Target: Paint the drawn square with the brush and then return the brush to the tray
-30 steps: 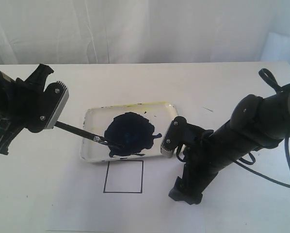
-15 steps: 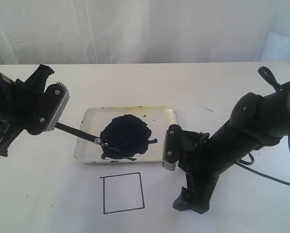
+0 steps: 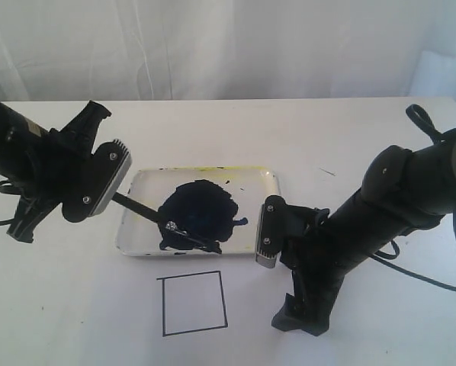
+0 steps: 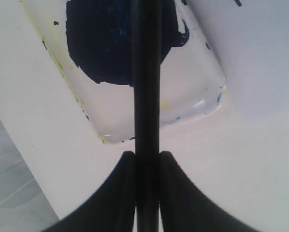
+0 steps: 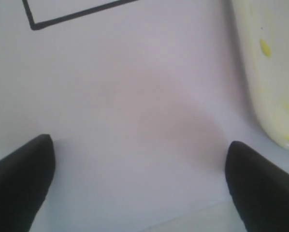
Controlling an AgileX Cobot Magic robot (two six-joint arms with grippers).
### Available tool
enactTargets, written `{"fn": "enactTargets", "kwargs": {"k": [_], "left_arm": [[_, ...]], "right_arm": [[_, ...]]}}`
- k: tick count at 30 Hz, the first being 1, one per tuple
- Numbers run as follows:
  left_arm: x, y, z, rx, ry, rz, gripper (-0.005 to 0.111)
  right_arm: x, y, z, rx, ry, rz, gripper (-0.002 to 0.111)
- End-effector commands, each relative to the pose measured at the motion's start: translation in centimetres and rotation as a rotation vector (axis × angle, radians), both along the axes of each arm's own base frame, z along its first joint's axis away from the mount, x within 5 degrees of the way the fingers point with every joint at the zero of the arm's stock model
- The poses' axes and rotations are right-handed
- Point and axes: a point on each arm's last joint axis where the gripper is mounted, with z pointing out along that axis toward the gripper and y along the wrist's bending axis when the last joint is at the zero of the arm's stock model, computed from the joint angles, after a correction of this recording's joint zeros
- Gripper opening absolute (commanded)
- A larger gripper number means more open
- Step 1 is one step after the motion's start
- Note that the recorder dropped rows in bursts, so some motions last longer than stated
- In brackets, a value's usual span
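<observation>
My left gripper (image 3: 110, 191) is shut on the handle of the brush (image 3: 167, 225), a thin black stick slanting down into the tray (image 3: 136, 232). Its tip lies at the near edge of the dark blue paint blob (image 3: 201, 212). In the left wrist view the brush (image 4: 146, 87) runs straight out from the gripper (image 4: 147, 162) over the tray (image 4: 188, 96). The drawn square (image 3: 192, 303) is on the paper in front of the tray, its inside white. My right gripper (image 3: 280, 274) stands open and empty beside the tray's right end. Its wrist view shows the gripper (image 5: 139, 164) over bare paper.
The white paper covers the table. A corner of the square's outline (image 5: 62, 18) and the tray's yellow-stained rim (image 5: 265, 72) show in the right wrist view. The right arm (image 3: 396, 198) stretches across the right side, with a cable trailing behind it.
The left gripper has moved right toward the tray, sliding the brush tip further right along the blob's near edge. The right arm shifted a second ago and has held still since.
</observation>
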Motion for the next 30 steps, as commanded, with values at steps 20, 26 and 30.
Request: {"fn": "enactTargets", "kwargs": {"k": [20,26,30], "left_arm": [[1.9,-1.9,-3.0,0.021,-0.067,-0.013,0.000],[0.7,-1.6,-2.2,0.016,0.002,0.026,0.000],[-0.1,-0.7,-0.8,0.012,0.012,0.108,0.000]], "right_arm": [[-1.1,-0.4,-1.4,-0.037,0.088,0.050,0.089],[-1.1,-0.4,-1.4,-0.037,0.090,0.050,0.089],[-1.1,-0.4,-1.4,-0.036,0.092,0.051,0.089]]}}
